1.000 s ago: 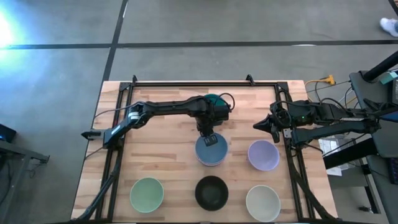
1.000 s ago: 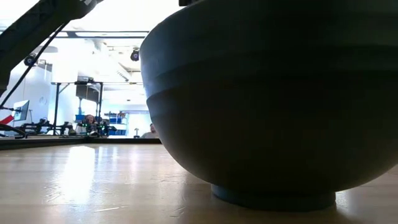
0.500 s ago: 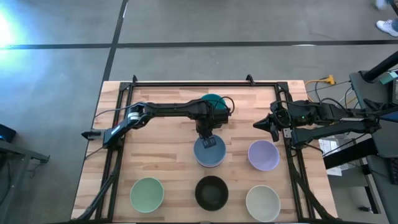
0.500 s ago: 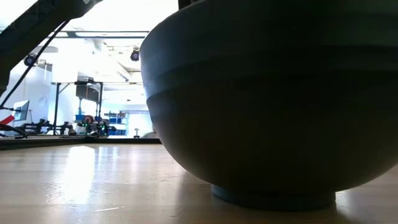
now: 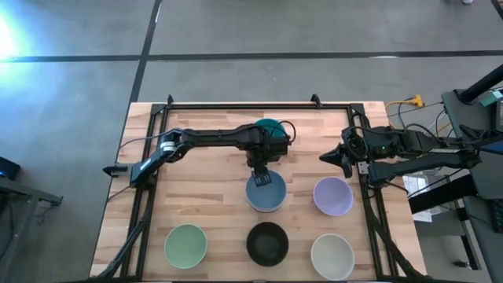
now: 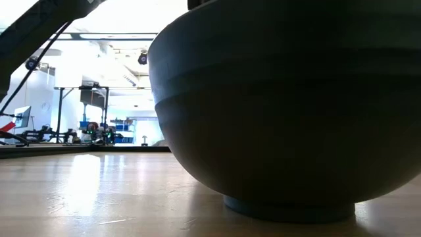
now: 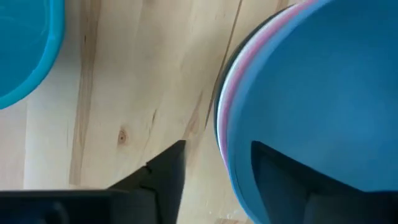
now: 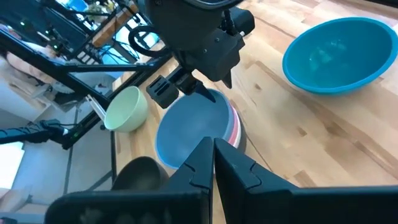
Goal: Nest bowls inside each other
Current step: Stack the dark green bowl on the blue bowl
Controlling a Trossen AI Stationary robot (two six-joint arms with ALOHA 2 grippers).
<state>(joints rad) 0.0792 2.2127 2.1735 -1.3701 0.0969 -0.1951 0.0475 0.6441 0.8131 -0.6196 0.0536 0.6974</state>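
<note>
Bare table (image 5: 196,189) left of the blue bowl (image 5: 266,192); teal bowl (image 5: 269,129) crowds behind it.

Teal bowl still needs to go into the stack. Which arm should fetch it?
Right, probably. The left gripper is open astride the rim of the blue bowl topping the stack, and the teal bowl sits just beyond it. The right gripper waits at the table's right edge, fingers shut.
</note>
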